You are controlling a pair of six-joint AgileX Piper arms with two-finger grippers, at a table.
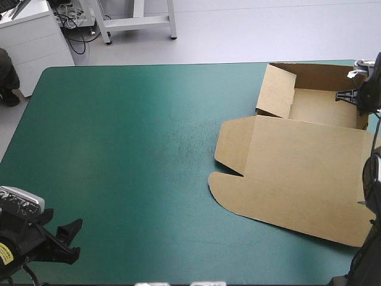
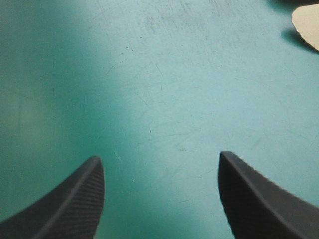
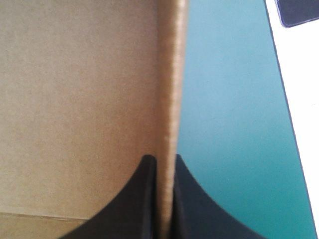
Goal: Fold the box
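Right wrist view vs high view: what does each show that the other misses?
Only right wrist: the right gripper shut on a raised wall of the box, seen close up. Only high: the lid lying flat, the other raised walls, and the left gripper at the table's near left corner. Both: brown box on the teal-green cover.

Left hand (image 2: 159,156): broad black ribbed fin-shaped fingers (image 2: 75,209)

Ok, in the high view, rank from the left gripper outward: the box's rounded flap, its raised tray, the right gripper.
From the left gripper:
1. Rounded flap of the box, its near-left corner.
2. Raised tray, far right.
3. Right gripper, shut on the tray's right wall.
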